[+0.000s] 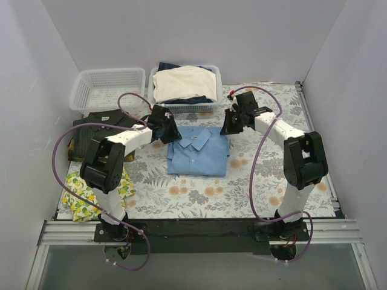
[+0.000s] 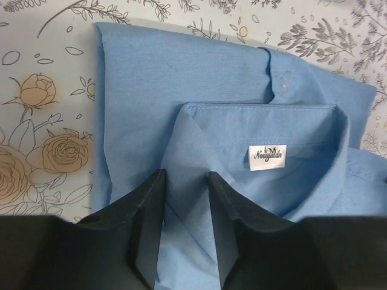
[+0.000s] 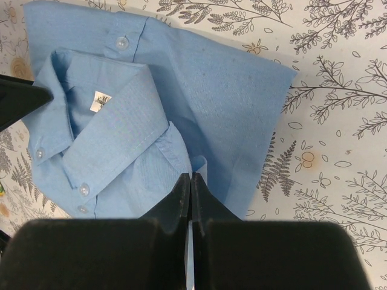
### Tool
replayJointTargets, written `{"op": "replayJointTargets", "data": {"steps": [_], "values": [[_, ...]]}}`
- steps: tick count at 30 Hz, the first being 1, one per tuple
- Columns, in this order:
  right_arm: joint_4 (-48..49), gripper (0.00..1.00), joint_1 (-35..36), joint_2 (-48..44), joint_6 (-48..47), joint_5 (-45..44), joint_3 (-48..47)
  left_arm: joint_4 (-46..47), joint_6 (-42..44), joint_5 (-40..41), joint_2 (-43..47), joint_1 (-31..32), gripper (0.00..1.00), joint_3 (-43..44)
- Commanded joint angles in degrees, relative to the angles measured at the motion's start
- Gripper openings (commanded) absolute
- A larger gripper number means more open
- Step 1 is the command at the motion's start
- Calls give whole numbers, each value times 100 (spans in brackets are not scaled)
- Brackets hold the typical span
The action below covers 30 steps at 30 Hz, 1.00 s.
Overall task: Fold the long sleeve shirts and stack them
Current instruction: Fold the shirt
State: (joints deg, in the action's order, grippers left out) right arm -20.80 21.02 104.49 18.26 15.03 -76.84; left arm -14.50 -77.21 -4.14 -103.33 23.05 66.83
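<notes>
The light blue long sleeve shirt lies folded on the middle of the table, collar toward the back. A dark pinstriped long sleeve shirt lies at the left, in front of the empty basket. My left gripper hovers at the blue shirt's back left corner. In the left wrist view this gripper is open, and the left edge of the collar shows in the gap. My right gripper is at the back right corner; its fingers are shut, with a small fold of blue cloth at their tips.
An empty white basket stands at the back left. Beside it a second basket holds cream-white garments. A yellow lemon-print cloth lies at the front left. The flower-print table cover spreads to the right.
</notes>
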Motion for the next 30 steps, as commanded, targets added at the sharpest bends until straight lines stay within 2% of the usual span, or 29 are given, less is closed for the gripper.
{"op": "replayJointTargets", "data": {"steps": [1,2,6,14,20,24,26,28,29,30], "values": [[190,1,-27,19,20,97,-270,62,-4,-201,-109,-20,27,296],[190,1,-19,19,20,80,-270,62,-22,-201,-100,-20,18,304],[190,1,-19,-60,20,44,-288,9,-13,-96,163,-20,0,366],[208,1,-19,-324,2,-44,-323,175,118,133,1042,-20,0,252],[269,1,-27,62,19,-105,-692,492,180,344,833,-20,0,181],[418,1,-27,527,81,-298,-982,790,180,616,306,-20,9,287],[445,1,-36,747,125,-447,-1175,835,197,799,-160,-28,19,462],[445,1,-45,1116,177,-570,-1315,853,285,897,-650,-37,23,585],[428,1,-54,1361,256,-597,-1421,826,346,1054,-793,-46,33,742],[410,1,-62,1486,274,-615,-1500,809,390,1125,-951,-55,37,814]]}}
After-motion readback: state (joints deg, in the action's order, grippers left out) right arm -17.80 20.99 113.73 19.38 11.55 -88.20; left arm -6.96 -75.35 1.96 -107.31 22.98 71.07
